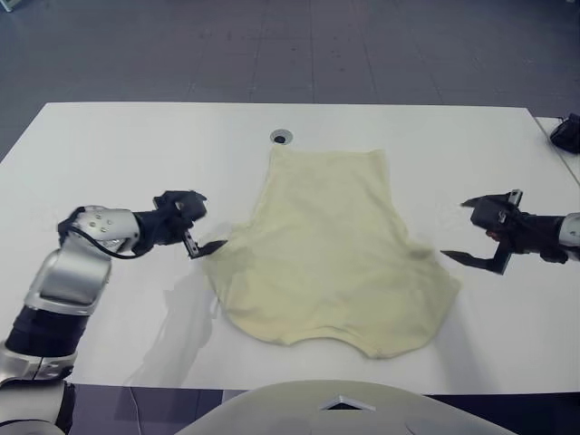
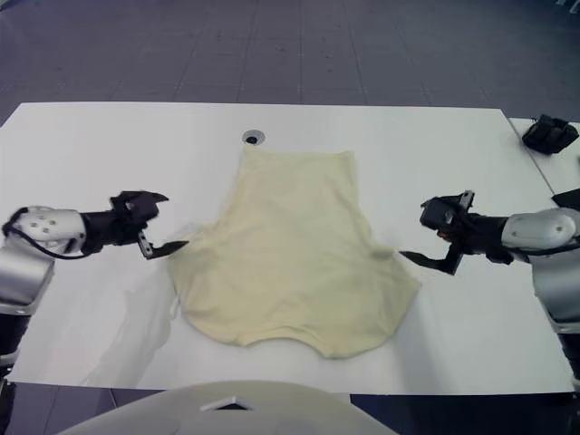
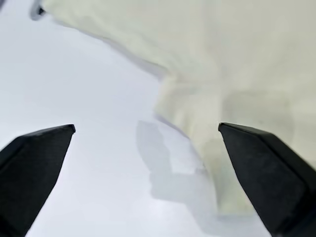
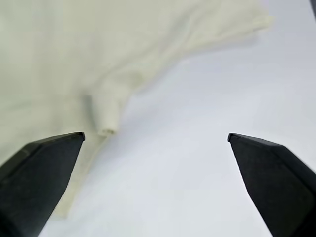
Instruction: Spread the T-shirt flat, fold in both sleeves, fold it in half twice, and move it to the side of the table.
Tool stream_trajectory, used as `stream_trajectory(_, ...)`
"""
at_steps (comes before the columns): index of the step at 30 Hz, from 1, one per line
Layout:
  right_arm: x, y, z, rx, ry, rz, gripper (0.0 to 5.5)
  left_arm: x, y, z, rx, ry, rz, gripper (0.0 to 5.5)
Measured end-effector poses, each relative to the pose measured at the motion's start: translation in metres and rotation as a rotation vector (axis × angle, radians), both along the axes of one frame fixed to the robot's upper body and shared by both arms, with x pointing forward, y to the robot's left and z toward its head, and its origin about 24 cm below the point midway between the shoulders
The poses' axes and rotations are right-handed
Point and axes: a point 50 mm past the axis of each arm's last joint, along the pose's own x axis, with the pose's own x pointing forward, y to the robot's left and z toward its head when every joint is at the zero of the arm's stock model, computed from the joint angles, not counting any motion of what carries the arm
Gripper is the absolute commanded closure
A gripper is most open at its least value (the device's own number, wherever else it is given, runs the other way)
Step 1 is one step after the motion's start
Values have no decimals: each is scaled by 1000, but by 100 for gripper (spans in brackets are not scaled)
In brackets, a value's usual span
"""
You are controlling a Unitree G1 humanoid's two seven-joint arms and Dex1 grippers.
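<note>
A pale yellow T-shirt [image 1: 331,249] lies on the white table [image 1: 109,154], hem end toward the far side and its wider end toward the near edge. The sleeves lie spread out, with small bunched lumps at both sides. My left gripper [image 1: 210,225] is open at the shirt's left edge, its lower fingertip just touching or beside the cloth. In the left wrist view the open gripper [image 3: 146,127] frames the shirt's edge [image 3: 222,59] and bare table. My right gripper [image 1: 453,228] stands open just off the shirt's right side. The right wrist view shows the gripper [image 4: 156,134] open with a rolled fold of T-shirt [image 4: 74,49] beside it.
A round cable hole [image 1: 282,137] sits in the table just beyond the shirt's far end. A black object [image 1: 566,133] rests at the far right on a neighbouring surface. Bare table stretches to the left and right of the shirt.
</note>
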Motion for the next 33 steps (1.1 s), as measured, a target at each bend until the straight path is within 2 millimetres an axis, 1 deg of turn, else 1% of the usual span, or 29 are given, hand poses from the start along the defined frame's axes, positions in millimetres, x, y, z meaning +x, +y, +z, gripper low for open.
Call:
stream_trajectory(1, 1, 2, 1, 24, -30, -25, 12, -1, 3, 2, -24, 7, 31, 10)
stream_trajectory(2, 2, 7, 3, 75, -92, -71, 12, -6, 9, 2, -76, 39, 105, 10)
stream_trajectory(4, 3, 18, 1, 143, -147, -109, 12, -18, 13, -8, -151, 138, 195, 10)
stream_trajectory(7, 3, 28, 1, 222, -206, -165, 12, -34, 7, -24, -252, 308, 242, 10)
stream_trajectory(10, 7, 27, 5, 272, -280, -261, 12, -46, 2, -41, -302, 438, 260, 10)
stream_trajectory(11, 9, 27, 8, 286, -303, -279, 10, -48, 0, -47, -308, 462, 273, 29)
stream_trajectory(12, 10, 27, 10, 288, -317, -286, 10, -48, 0, -49, -310, 467, 281, 38)
stream_trajectory(15, 12, 28, 15, 293, -340, -295, 10, -45, 1, -52, -313, 464, 288, 96)
stream_trajectory(16, 13, 28, 15, 293, -340, -297, 10, -45, 1, -52, -317, 465, 290, 107)
stream_trajectory(22, 16, 31, 11, 294, -325, -283, 10, -43, -2, -56, -366, 475, 291, 202)
stream_trajectory(27, 18, 35, 5, 280, -308, -263, 10, -43, -1, -59, -357, 470, 293, 303)
stream_trajectory(28, 18, 36, 3, 279, -300, -259, 10, -42, -1, -59, -354, 468, 296, 313)
stream_trajectory(33, 20, 34, 2, 279, -302, -259, 10, -39, 0, -60, -313, 441, 294, 411)
